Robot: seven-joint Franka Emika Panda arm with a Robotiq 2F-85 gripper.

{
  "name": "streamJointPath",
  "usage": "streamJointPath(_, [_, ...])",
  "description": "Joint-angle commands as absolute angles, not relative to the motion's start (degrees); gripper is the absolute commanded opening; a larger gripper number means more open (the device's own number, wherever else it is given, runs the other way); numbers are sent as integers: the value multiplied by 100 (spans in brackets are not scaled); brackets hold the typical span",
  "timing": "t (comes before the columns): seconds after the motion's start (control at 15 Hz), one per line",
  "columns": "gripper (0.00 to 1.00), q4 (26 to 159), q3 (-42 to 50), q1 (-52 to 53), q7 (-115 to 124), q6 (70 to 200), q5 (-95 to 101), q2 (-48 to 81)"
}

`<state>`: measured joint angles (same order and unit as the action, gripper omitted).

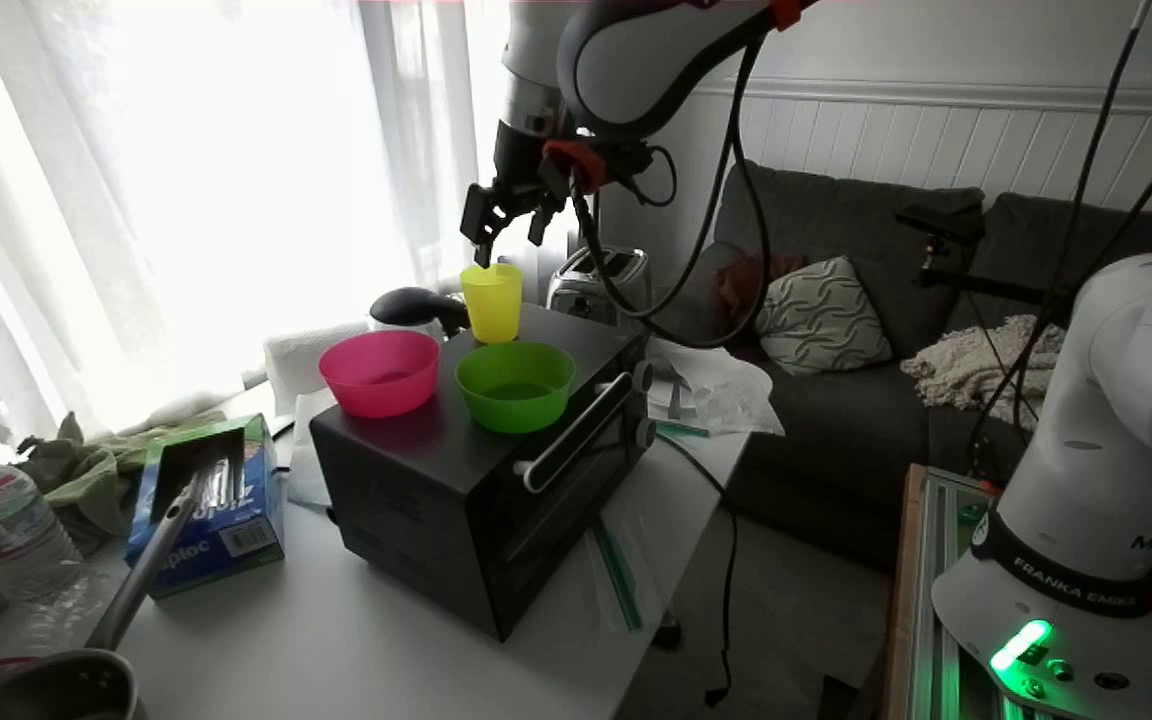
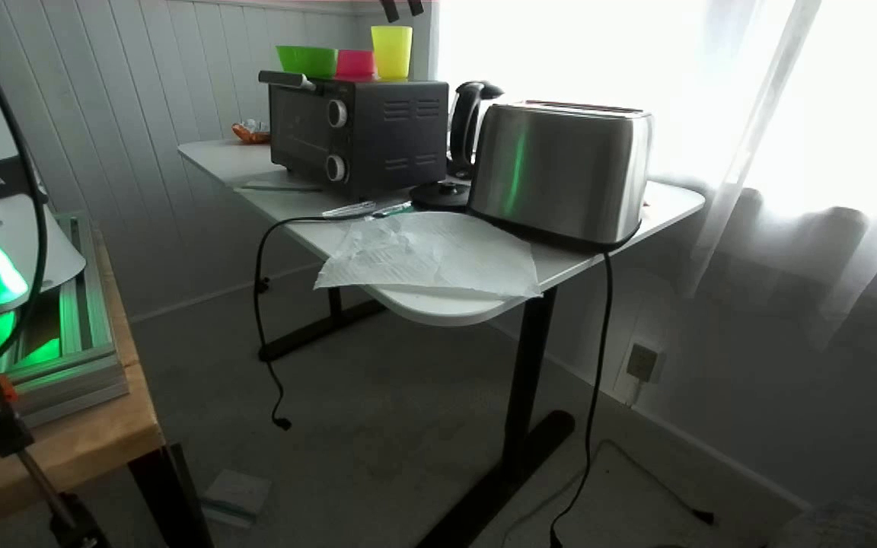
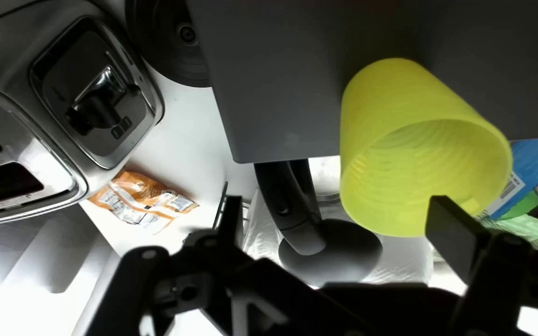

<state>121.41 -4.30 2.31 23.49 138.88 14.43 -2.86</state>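
The claw (image 1: 510, 243) hangs just above the yellow cup (image 1: 493, 305), its two fingers spread well apart; in an exterior view a gap shows between them and the rim. The cup stands upright on the black toaster oven (image 1: 406, 490), at the end near the silver toaster (image 2: 560, 175). Close by, a green bowl (image 1: 516, 395) and a pink bowl (image 1: 379, 375) sit farther along the same oven top, and a black kettle handle (image 3: 278, 196) rises just beside the oven, on the side of the white curtain (image 1: 186, 200). A round black base (image 2: 442, 195) lies on the bench (image 1: 336, 640) between oven and toaster, an orange packet (image 3: 140, 198) beside the toaster, and a white sheet (image 2: 438, 251) over the bench corner. A looped black cable (image 1: 761, 260) hangs from the arm near the oven. At the other end, a saucepan (image 1: 46, 685) stretches its handle across a blue box (image 1: 206, 555) next to a plastic bottle (image 1: 26, 550). The box reads "ploc", its first letters partly covered; the band on the arm's base (image 1: 1086, 540) reads "FRANKA EMIKA". Print on the bottle and packet is too small to read.
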Motion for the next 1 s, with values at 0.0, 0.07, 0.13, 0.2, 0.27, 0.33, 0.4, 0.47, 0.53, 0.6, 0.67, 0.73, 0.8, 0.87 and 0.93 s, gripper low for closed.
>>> streamJointPath(0.0, [100,12189,-436,212,2522,13520,1802,-289])
streamJointPath(0.07, [100,12180,-436,221,2479,13368,1832,-278])
streamJointPath(0.13, [100,12172,-432,222,2455,13217,1897,-278])
streamJointPath(0.2, [100,12153,-425,224,2410,13050,1939,-285])
streamJointPath(0.27, [100,12138,-423,223,2409,12894,2018,-293])
streamJointPath(0.33, [100,12131,-418,223,2357,12754,2037,-301])
streamJointPath(0.4, [100,12123,-416,224,2312,12607,2055,-311])
streamJointPath(0.47, [100,12126,-412,225,2261,12500,2062,-332])
streamJointPath(0.53, [100,12127,-406,225,2175,12377,2049,-345])
streamJointPath(0.6, [100,12129,-403,225,2110,12274,2044,-367])
streamJointPath(0.67, [100,12133,-400,226,2034,12176,2030,-387])
streamJointPath(0.73, [100,12137,-398,225,1972,12085,2033,-409])
streamJointPath(0.8, [100,12142,-397,227,1871,11962,2020,-430])
streamJointPath(0.87, [100,12146,-395,224,1821,11891,2028,-443])
streamJointPath(0.93, [100,12148,-393,222,1751,11771,2029,-462])
